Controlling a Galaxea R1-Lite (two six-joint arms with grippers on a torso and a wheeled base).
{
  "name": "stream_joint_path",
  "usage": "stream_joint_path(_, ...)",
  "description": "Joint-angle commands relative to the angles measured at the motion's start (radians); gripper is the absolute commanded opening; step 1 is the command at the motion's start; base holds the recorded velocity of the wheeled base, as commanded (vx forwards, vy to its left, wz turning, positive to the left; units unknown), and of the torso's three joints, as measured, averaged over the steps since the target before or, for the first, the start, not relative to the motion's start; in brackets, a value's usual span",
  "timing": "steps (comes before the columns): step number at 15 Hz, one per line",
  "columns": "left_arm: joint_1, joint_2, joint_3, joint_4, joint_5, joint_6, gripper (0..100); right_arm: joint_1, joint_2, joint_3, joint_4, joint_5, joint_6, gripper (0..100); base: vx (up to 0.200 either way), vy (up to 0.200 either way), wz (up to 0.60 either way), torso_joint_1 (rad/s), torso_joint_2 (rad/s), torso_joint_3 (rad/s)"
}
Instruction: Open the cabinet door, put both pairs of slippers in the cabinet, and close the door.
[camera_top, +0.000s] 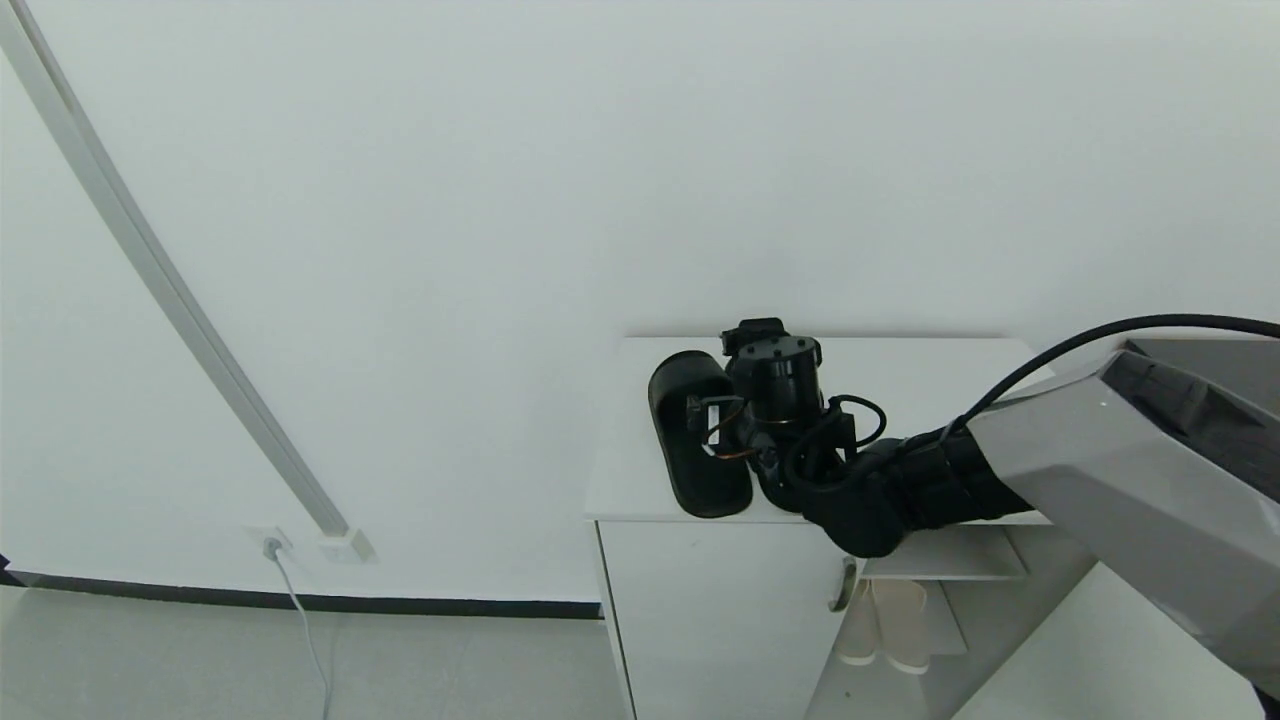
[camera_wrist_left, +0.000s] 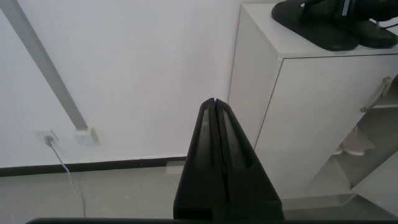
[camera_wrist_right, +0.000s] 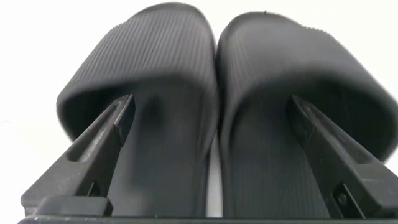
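A plain white wall (camera_top: 500, 200) backs a white cabinet (camera_top: 720, 620), whose right side stands open with its shelves showing beside a door handle (camera_top: 846, 585). A pale pair of slippers (camera_top: 885, 625) already sits on a lower shelf inside. The black pair of slippers (camera_top: 695, 440) lies side by side on the cabinet top (camera_top: 620, 470), near its front edge. The right gripper (camera_wrist_right: 210, 106) is down on that pair with its jaws spread, and one finger (camera_wrist_right: 99, 155) seems to reach into the mouth of each slipper, so that the two inner walls lie between them; nothing is pinched yet. The left gripper (camera_wrist_left: 214, 106) is held nearly level to the left of the cabinet, at about the height of its top, pressed together and holding nothing. The step in hand looks like picking up the second pair, with the door opened and the first pair stored. Next the right jaws need to close so both slippers are clamped together, then lift clear of the top and carry them down and round to a free shelf. The grip must catch both, or one may drop.
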Motion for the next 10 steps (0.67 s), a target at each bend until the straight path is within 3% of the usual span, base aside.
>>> stream_joint_path(1, 0.000, 0.001, 0.000, 0.000, 0.000, 0.001, 0, -0.026, 0.052, -0.055, 0.000, 0.020, -0.021, 100, 0.000, 0.000, 0.00, 0.000, 0.00, 0.000)
stream_joint_path(5, 0.000, 0.001, 0.000, 0.000, 0.000, 0.000, 0, -0.032, 0.080, -0.102, 0.004, 0.043, -0.032, 100, 0.000, 0.000, 0.00, 0.000, 0.00, 0.000)
stream_joint_path(6, 0.000, 0.001, 0.000, 0.000, 0.000, 0.000, 0, -0.032, 0.084, -0.110, 0.004, 0.043, -0.032, 0, 0.000, 0.000, 0.00, 0.000, 0.00, 0.000)
stream_joint_path(10, 0.000, 0.001, 0.000, 0.000, 0.000, 0.000, 0, -0.032, 0.091, -0.115, 0.006, 0.043, -0.032, 0, 0.000, 0.000, 0.00, 0.000, 0.00, 0.000)
